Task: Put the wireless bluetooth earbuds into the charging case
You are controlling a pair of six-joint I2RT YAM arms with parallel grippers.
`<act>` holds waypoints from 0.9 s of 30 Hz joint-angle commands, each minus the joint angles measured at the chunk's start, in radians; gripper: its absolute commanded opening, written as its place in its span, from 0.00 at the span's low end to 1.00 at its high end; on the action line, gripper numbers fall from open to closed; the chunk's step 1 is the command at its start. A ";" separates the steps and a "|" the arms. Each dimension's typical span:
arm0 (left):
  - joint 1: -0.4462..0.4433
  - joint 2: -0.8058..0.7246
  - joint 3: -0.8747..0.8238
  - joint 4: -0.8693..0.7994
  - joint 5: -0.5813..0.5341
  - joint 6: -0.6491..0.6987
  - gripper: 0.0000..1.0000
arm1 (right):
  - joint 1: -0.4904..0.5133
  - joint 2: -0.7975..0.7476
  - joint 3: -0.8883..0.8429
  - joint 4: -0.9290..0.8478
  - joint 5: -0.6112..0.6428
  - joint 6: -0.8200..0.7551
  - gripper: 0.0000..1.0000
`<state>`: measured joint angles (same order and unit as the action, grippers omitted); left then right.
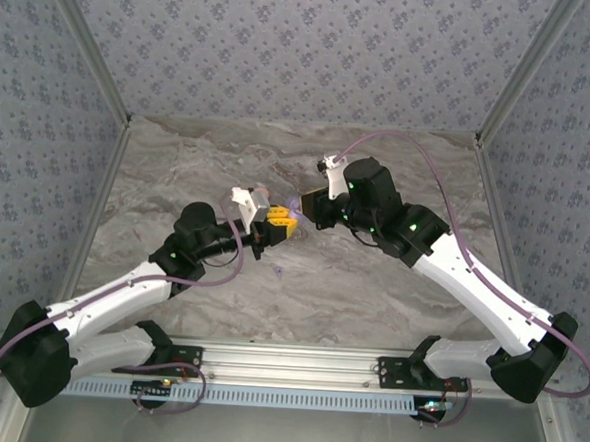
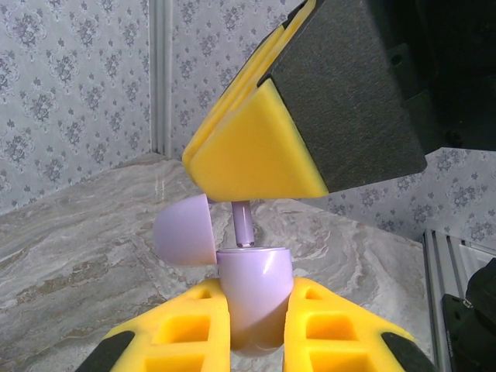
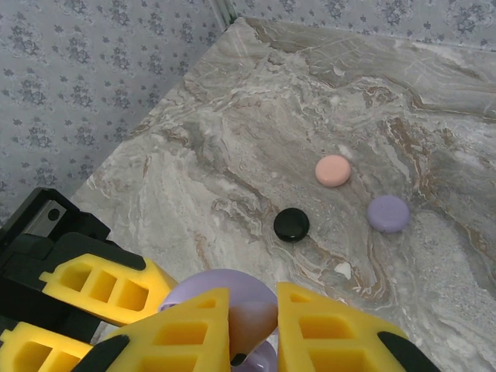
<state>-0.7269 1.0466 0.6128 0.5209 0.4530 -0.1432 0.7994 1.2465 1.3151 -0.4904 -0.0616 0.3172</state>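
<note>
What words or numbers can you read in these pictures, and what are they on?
None at all. The lavender egg-shaped plastic case, the lavender stemmed earbud above it, the pink round disc, black round disc and lavender round disc on the grey marble table are plain. The wallpaper has only flower shapes.

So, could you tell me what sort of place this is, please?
Probably a purpose-built robot test booth, not a home: patterned wallpaper panels box in a marble-look tabletop, and the left arm and right arm are mounted beside an aluminium rail along its near edge.
</note>
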 commanded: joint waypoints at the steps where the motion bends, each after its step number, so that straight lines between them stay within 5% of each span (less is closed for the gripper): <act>1: -0.006 -0.008 0.041 0.039 -0.002 -0.002 0.00 | 0.006 -0.003 -0.002 -0.020 0.037 -0.001 0.19; 27: -0.006 -0.011 0.038 0.057 -0.030 -0.011 0.00 | 0.018 0.010 -0.031 -0.015 -0.009 0.034 0.20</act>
<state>-0.7269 1.0466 0.6128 0.5167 0.4339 -0.1440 0.8097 1.2549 1.3003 -0.4919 -0.0341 0.3260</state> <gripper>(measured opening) 0.161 0.199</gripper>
